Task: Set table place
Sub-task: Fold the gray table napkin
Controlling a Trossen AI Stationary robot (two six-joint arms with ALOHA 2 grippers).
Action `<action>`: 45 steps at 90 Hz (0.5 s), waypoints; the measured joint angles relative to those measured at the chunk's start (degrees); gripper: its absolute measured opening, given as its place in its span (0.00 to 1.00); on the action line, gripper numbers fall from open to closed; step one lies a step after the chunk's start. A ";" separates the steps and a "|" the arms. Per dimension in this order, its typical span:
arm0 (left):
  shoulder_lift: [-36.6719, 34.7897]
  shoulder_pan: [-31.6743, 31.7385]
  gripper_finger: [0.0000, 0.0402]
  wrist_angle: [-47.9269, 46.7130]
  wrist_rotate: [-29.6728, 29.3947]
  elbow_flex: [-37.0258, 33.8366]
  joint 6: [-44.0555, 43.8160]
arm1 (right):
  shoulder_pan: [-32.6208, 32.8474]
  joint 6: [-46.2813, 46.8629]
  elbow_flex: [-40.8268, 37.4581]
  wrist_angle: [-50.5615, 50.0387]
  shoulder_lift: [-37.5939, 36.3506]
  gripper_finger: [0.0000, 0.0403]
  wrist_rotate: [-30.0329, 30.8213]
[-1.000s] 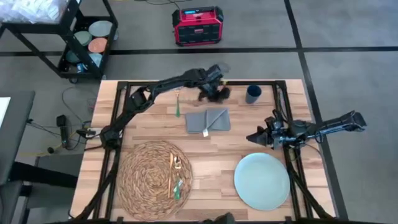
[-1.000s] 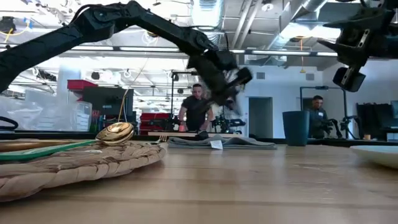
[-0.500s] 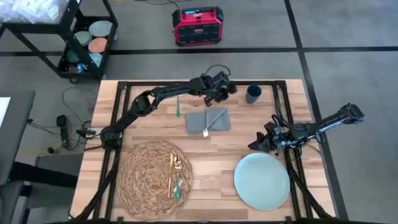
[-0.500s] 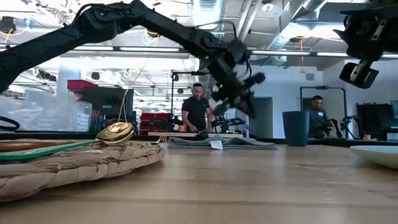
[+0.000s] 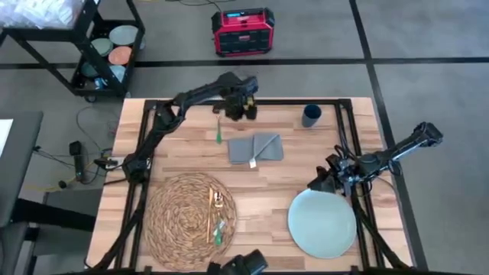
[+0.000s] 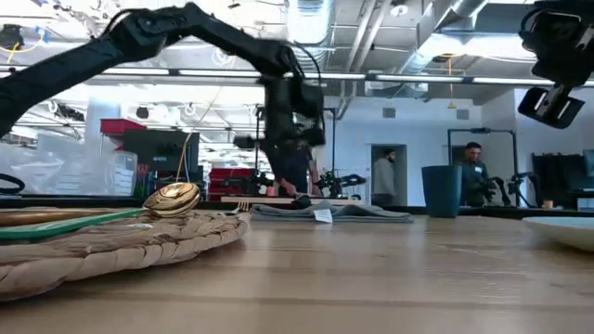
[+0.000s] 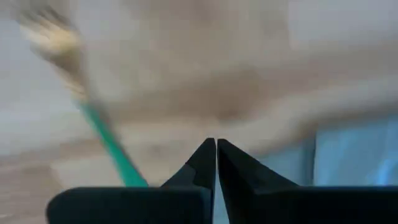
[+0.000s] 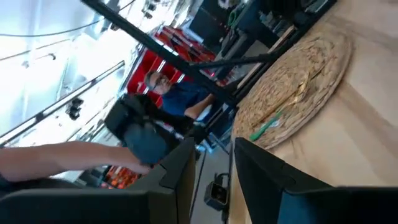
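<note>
The round woven placemat (image 5: pixel 191 211) lies near-left with gold cutlery (image 5: pixel 214 206) and a green-handled piece on it. The pale plate (image 5: pixel 322 222) lies flat on the table at near-right. The grey napkin (image 5: pixel 256 147) lies flat at mid-table, with a green-handled fork (image 5: pixel 218 131) to its left and the dark cup (image 5: pixel 311 115) upright at the far right. My left gripper (image 5: pixel 243 109) hangs shut above the far edge, between fork and napkin; its wrist view shows the fork (image 7: pixel 102 134) beyond the closed tips (image 7: pixel 216 144). My right gripper (image 5: pixel 313 185) stands open over the plate's far rim.
Black rails (image 5: pixel 153 153) run along the table's sides and far edge. A black cart (image 5: pixel 107 46) with bowls and a red box (image 5: pixel 242 31) stand on the floor beyond the table. People stand in the room behind. Bare wood lies between placemat and plate.
My left gripper has swung along the far edge toward the table's left, from beside the cup to a spot between the fork and the napkin, turning as it went. My right gripper has crept toward the near edge, closer to the plate's far rim.
</note>
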 joint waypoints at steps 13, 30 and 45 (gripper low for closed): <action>1.08 -1.59 0.00 -0.29 2.40 -0.07 2.37 | -0.02 -0.09 0.00 0.07 -0.02 0.25 0.11; 1.45 -2.57 0.00 -0.30 5.94 -0.07 -1.23 | -0.02 -0.08 0.00 0.20 0.00 0.25 0.24; 1.52 -4.36 0.00 5.27 9.51 -0.07 -7.97 | -0.02 -0.68 0.00 0.16 0.00 0.25 0.24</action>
